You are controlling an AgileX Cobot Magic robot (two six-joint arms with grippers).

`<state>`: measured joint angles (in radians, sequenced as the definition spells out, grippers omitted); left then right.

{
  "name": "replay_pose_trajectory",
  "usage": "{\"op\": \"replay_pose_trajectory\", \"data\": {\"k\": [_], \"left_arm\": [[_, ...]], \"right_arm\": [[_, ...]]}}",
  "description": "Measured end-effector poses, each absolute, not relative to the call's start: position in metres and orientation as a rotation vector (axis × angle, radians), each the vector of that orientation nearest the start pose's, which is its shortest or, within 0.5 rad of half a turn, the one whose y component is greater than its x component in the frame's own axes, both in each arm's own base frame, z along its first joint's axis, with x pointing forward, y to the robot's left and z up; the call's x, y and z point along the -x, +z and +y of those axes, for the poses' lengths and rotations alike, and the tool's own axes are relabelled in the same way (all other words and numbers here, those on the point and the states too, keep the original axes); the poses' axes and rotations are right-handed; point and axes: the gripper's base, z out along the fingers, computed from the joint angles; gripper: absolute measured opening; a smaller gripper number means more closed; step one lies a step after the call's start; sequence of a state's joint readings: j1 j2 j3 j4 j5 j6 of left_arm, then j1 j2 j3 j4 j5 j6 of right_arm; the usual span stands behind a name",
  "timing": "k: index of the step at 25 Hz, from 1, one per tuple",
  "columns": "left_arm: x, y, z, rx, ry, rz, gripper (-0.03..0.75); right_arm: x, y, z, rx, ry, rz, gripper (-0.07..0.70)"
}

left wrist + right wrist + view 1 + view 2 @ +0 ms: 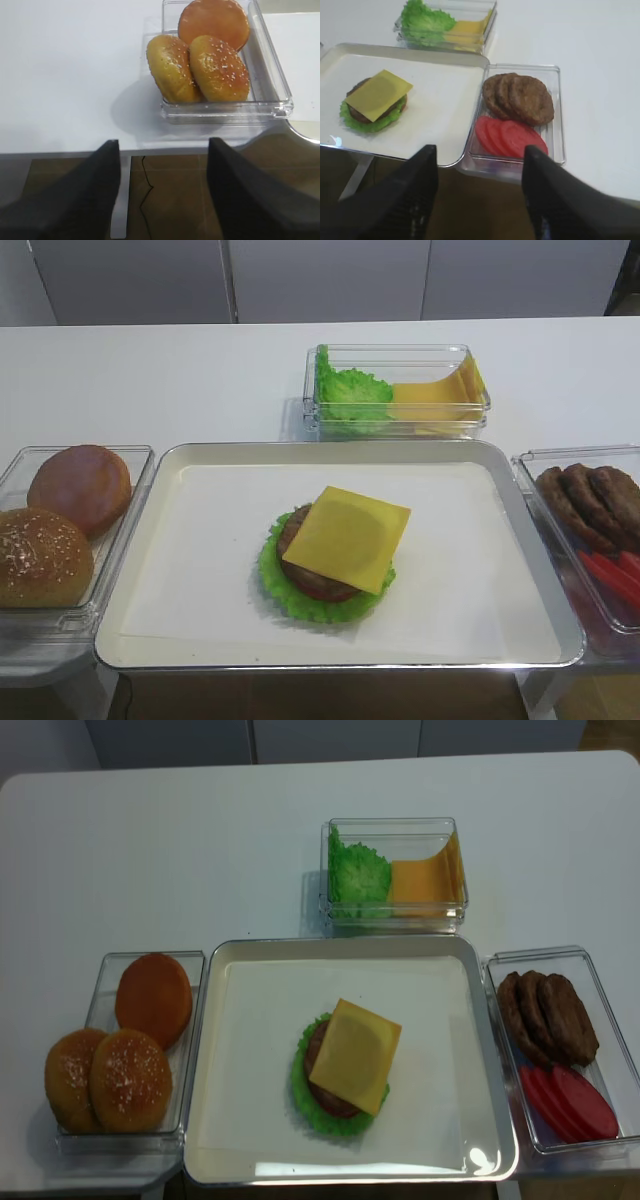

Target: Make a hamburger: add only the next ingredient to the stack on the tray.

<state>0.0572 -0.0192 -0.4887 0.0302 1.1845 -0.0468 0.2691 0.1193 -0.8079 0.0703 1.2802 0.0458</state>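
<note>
Fingers of my right gripper [479,192] and left gripper [164,187] gape, holding nothing. One square yellow cheese slice [347,537] tops one stack [322,570]; three buns [202,52].

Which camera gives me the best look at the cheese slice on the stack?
The exterior high realsense view: it looks almost straight down on the cheese slice, showing its whole outline over the patty. The other exterior high view shows it closer but slanted; the right wrist view shows it off to the side; the left wrist view misses it.

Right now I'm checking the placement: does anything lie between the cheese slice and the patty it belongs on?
Nothing visible does: the square yellow cheese slice lies directly on the round brown meat patty, corners overhanging.
</note>
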Motion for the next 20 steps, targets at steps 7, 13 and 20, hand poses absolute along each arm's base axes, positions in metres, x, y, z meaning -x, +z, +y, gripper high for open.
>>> {"op": "replay_pose_trajectory", "data": {"k": [7,13,20], "left_arm": [[0.012,0.264,0.002,0.116,0.043,2.157,0.411],[0.012,0.264,0.002,0.116,0.043,2.157,0.411],[0.012,0.264,0.002,0.116,0.043,2.157,0.411]], "right_arm": [[0.053,0.321,-0.003,0.302,0.323,1.992,0.422],[0.041,0.299,0.002,0.343,0.327,2.077,0.422],[0.020,0.273,0.007,0.382,0.292,2.100,0.422]]}}
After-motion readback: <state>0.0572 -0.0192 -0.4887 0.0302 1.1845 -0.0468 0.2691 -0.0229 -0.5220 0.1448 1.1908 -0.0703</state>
